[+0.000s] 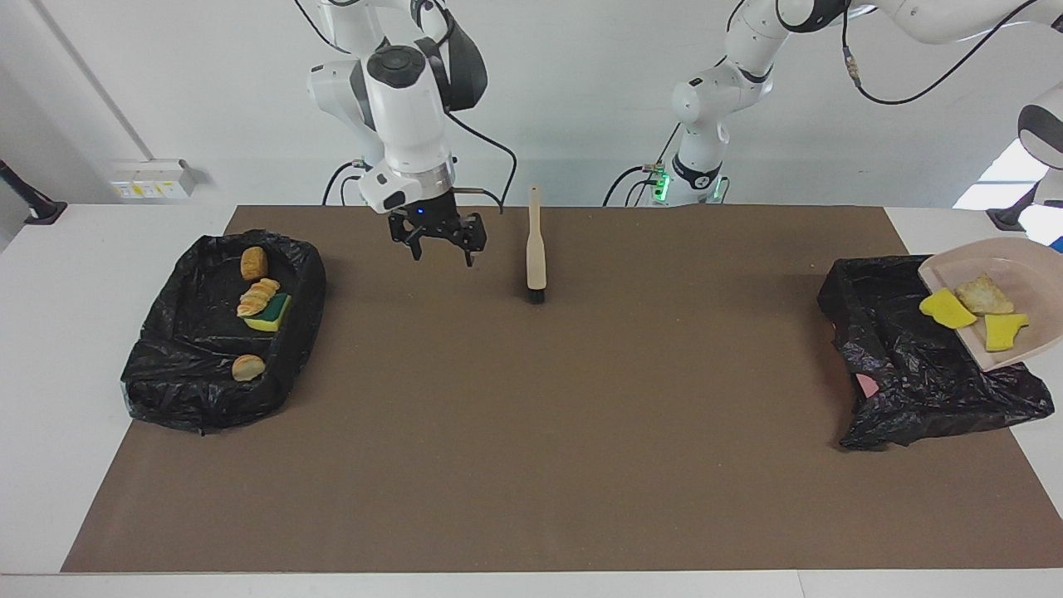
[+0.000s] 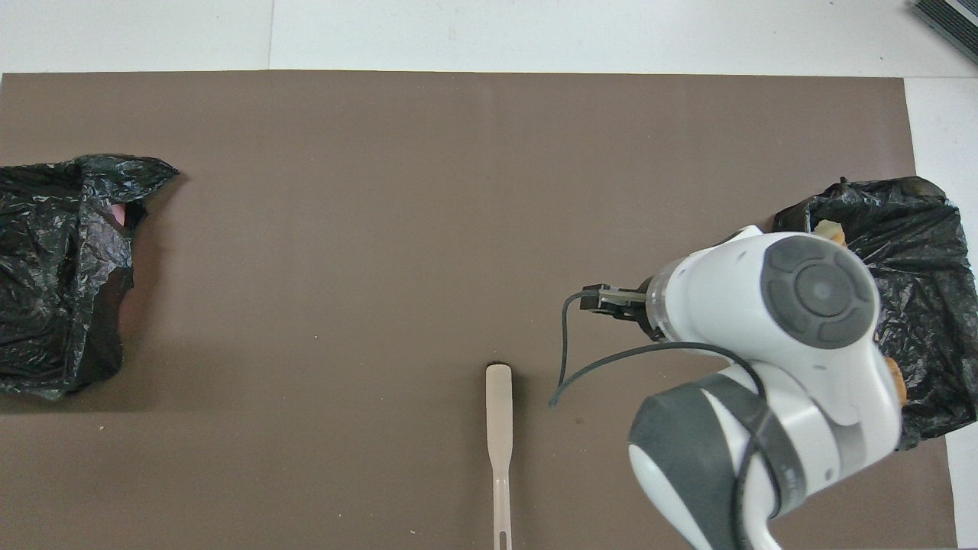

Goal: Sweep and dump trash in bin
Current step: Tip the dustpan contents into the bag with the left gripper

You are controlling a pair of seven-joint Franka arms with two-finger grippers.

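Observation:
A beige dustpan (image 1: 1009, 278) hangs tilted over the black-lined bin (image 1: 905, 365) at the left arm's end of the table. It holds three pieces of trash: two yellow sponges (image 1: 947, 309) and a bread chunk (image 1: 982, 294). The left gripper is out of frame past the pan. The other black-lined bin (image 1: 166, 365) at the right arm's end holds three bread pieces (image 1: 254, 262) and a yellow-green sponge (image 1: 270, 314). My right gripper (image 1: 442, 247) is open and empty, raised over the mat between that bin and the brush (image 1: 536, 249). The brush lies flat; it also shows in the overhead view (image 2: 498, 428).
A brown mat (image 1: 531, 432) covers most of the white table. In the overhead view the right arm (image 2: 772, 367) hides part of the bin (image 2: 924, 252) at its end. The other bin (image 2: 53, 275) lies crumpled at the mat's edge.

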